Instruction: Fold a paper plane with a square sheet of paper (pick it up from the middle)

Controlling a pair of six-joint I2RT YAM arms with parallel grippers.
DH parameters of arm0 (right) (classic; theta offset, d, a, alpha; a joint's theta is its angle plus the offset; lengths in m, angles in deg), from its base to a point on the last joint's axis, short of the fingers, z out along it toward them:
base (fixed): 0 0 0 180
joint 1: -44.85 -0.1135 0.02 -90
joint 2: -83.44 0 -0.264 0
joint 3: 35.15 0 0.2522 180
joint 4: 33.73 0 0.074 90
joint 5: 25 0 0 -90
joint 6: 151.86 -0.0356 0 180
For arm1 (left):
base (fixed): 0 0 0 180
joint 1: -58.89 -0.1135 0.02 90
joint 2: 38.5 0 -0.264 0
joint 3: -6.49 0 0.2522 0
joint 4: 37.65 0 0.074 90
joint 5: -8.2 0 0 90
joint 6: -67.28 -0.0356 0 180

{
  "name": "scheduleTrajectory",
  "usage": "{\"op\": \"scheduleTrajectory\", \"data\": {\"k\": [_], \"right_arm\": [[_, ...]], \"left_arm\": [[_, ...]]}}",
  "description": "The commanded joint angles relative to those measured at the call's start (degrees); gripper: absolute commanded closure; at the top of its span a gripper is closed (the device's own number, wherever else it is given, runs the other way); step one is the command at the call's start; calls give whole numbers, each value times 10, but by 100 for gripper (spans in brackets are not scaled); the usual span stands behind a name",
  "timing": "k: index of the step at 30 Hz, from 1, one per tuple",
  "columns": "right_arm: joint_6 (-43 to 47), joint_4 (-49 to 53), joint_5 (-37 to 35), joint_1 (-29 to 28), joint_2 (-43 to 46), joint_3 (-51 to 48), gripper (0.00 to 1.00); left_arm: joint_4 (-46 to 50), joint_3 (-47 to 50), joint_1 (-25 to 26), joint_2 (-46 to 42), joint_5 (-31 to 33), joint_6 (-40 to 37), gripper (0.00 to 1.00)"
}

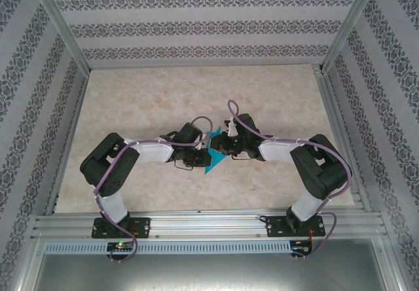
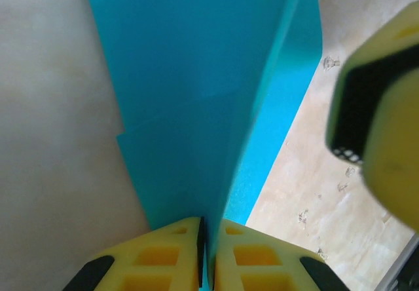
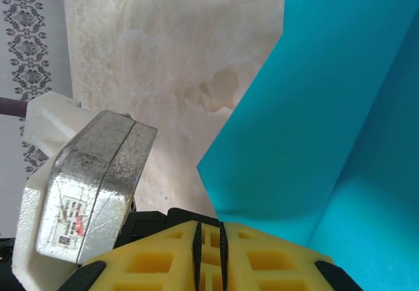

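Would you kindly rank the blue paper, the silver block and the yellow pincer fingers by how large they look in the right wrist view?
1. blue paper: clearly largest, running off the frame.
2. silver block and yellow pincer fingers: about alike. The fingers sit right at the camera and are cut off, so I won't rank these two.

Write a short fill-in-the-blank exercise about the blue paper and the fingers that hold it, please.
1. The left fingers are ____ on the paper.
2. These fingers are ____ in colour.
3. The paper is not flat; it is ____.
Missing words: shut, yellow, folded.
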Motion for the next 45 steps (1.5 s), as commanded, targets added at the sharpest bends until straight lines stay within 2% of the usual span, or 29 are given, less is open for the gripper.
{"op": "scheduleTrajectory", "data": {"k": [1,12,19,23,26,29,36,45], "right_arm": [[-7,-17,-3,-5,-12,13,83],[3,6,-34,2,-33,25,82],[-1,13,-73,8,21,-14,81],[-1,11,-73,19,46,-36,81],[3,-5,-40,14,51,-33,81],[7,-14,-6,-2,36,-11,81],[-19,-53,2,-6,-25,17,83],[-21,-55,-35,-1,-67,19,83]], "left_arm": [[-13,-9,-14,13,-28,-16,86],[4,-25,-37,33,-100,-45,86],[7,-28,-55,39,-133,-48,87],[-6,-24,-70,46,-160,-38,88],[4,-32,-75,56,-181,-44,88],[14,-41,-75,65,-183,-53,88],[21,-52,-75,74,-193,-60,88],[36,-58,-75,80,-193,-72,87]]}}
